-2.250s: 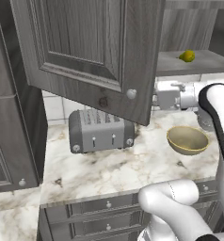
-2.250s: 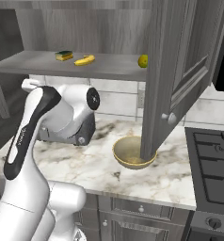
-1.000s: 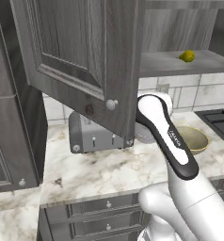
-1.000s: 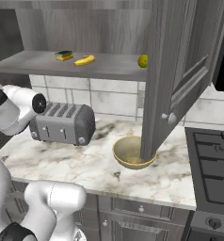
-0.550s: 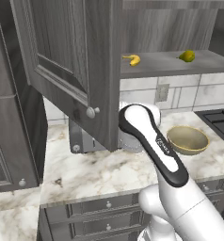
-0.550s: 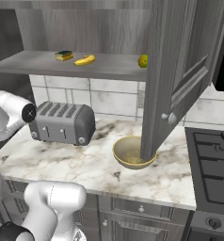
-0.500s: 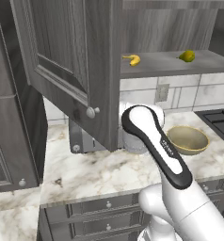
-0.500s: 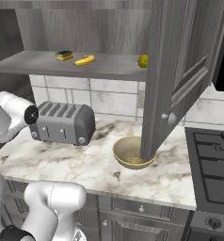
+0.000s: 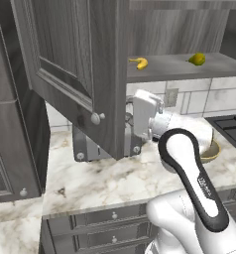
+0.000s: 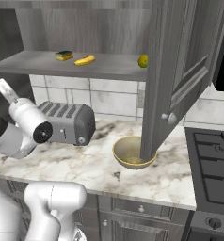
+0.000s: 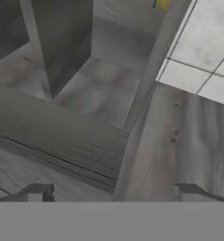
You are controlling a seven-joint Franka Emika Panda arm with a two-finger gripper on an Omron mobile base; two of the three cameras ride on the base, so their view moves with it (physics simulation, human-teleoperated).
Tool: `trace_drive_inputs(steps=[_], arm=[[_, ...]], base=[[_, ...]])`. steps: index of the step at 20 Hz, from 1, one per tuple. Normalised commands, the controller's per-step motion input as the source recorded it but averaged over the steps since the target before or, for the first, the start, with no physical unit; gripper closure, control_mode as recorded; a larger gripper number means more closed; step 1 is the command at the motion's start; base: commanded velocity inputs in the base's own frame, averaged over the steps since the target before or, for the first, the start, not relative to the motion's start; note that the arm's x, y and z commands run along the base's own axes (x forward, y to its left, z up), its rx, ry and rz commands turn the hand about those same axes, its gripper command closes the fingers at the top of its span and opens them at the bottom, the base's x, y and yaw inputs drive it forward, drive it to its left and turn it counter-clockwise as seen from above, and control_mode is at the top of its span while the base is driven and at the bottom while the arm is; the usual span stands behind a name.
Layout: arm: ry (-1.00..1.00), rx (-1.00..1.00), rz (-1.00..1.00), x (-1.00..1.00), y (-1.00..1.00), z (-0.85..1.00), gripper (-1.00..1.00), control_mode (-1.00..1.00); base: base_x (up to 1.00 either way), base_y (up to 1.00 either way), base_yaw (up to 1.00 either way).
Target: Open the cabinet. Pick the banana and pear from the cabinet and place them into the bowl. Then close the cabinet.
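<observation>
Hand view: my end effector [image 11: 111, 195] looks up along the underside of the cabinet [image 9: 90, 74], its two tips set well apart with nothing between them. Both doors stand swung out, so I judge the opening step finished and the fruit not yet collected.

Findings on the shelf [image 10: 48, 63]:
- The banana [image 10: 84, 60] lies near the middle, just right of a small green and yellow block [image 10: 64, 55].
- The pear [image 10: 143, 61] sits at the right end, partly behind the edge of the right door [image 10: 180, 80] in the right base view.

On the marble surface [image 10: 85, 160] the bowl [image 10: 132, 153] rests below the lower corner of that right door, with the toaster [image 10: 69, 123] to its left.

Risks, as I assess them:
- My wrist sits low, beside the toaster and under the left door [image 9: 75, 64]; a straight rise could strike the shelf edge or that door
- The pear is round and may roll off the shelf if the tips nudge it before they grip it
- The right door overhangs the bowl, so a careless approach with fruit could clip the door's corner
</observation>
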Motion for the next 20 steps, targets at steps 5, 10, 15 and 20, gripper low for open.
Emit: trace_drive_inputs(steps=[5,10,15,20], arm=[[0.39,-0.02,-0.28,0.0,-0.95,0.77,-1.0,-1.0],[0.55,-0.12,-0.23,0.06,-0.62,0.72,-1.0,-1.0],[0.55,-0.22,-0.15,0.08,-0.48,0.32,-1.0,-1.0],[0.05,-0.19,-0.04,0.0,-0.18,-0.18,-1.0,-1.0]], base=[[0.0,0.0,0.0],[0.0,0.0,0.0],[0.0,0.0,0.0],[0.0,0.0,0.0]])
